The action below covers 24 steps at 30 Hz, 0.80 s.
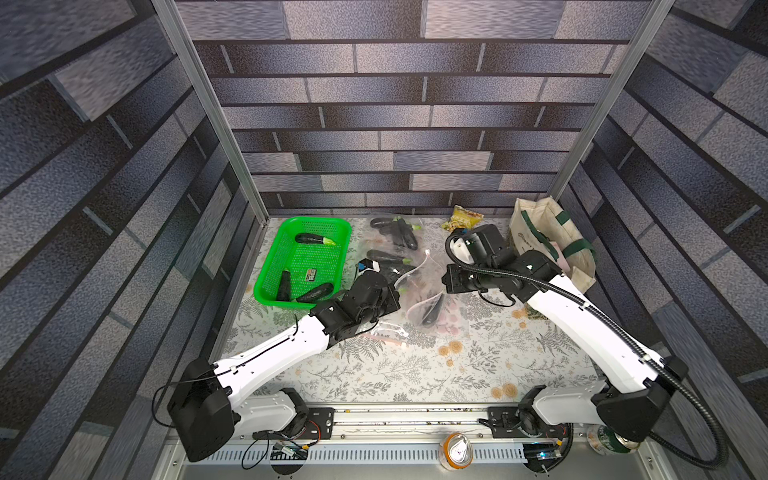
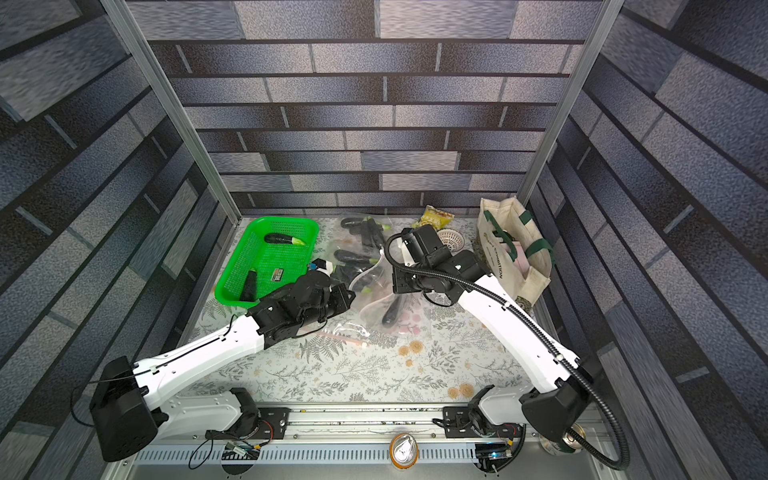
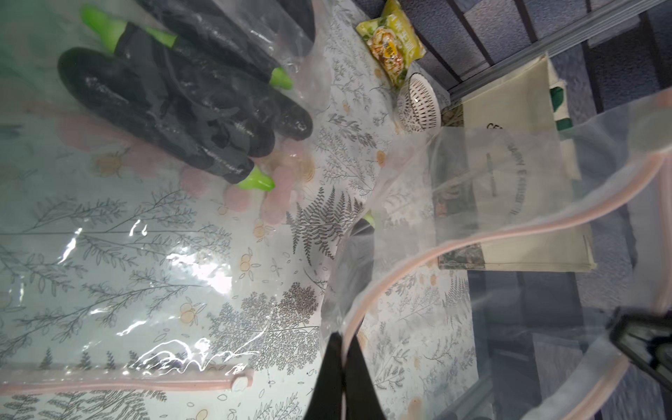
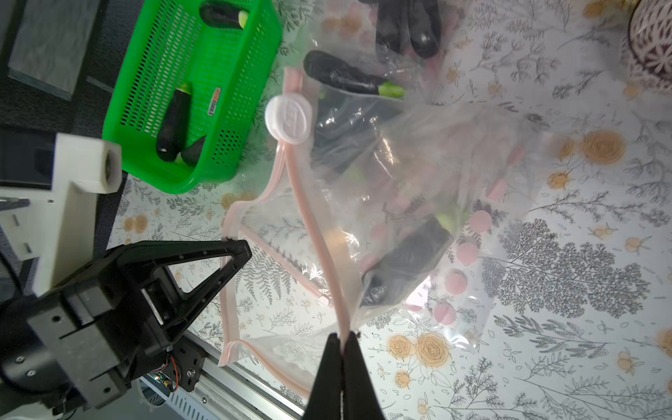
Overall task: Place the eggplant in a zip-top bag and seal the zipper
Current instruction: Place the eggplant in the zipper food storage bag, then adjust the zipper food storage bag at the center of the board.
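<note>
**A:** Where's your eggplant (image 4: 407, 262), and which way does it lie?

**B:** It's inside the clear, pink-dotted zip-top bag (image 4: 472, 174), just beyond your right gripper (image 4: 342, 340). Its long axis runs away from those tips, with the blunt dark end nearest and the green stem farthest. The skin is glossy purple-black.

**A:** And your grips?

**B:** Your 2 grippers, the left gripper (image 3: 342, 338) included, are pinched tight on the bag's pink zipper strip. The mouth gapes between them.

**A:** Any writing?

**B:** The tote (image 2: 494, 249) shows "EXHIBITION". The embossing on the white slider (image 4: 289, 118) is unreadable.
</note>
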Each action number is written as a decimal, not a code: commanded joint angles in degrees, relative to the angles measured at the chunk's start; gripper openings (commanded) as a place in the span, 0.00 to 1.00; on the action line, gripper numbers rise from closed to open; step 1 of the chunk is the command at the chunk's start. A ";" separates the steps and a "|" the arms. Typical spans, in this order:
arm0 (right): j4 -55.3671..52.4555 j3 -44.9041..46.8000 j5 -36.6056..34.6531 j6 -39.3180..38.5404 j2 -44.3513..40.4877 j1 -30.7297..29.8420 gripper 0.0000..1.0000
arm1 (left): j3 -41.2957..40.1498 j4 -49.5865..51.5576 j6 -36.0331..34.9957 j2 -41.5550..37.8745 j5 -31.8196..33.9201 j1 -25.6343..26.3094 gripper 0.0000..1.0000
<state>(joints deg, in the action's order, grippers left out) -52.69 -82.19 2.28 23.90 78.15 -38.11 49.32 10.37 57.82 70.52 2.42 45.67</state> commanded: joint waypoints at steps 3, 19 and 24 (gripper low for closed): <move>6.72 3.03 3.15 4.84 1.81 0.32 0.14 | -3.00 -5.44 5.15 -1.01 3.15 0.19 0.03; 20.50 10.75 2.77 17.17 3.13 -5.91 0.29 | -2.90 -8.26 7.69 -3.25 7.87 4.25 0.05; 22.75 13.41 0.10 18.17 4.00 -6.45 0.28 | -3.92 -10.93 9.61 -3.72 8.30 5.31 0.06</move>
<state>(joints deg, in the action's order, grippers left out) -32.18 -70.63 4.91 40.34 81.03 -43.88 46.46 2.24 65.56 68.29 9.17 50.61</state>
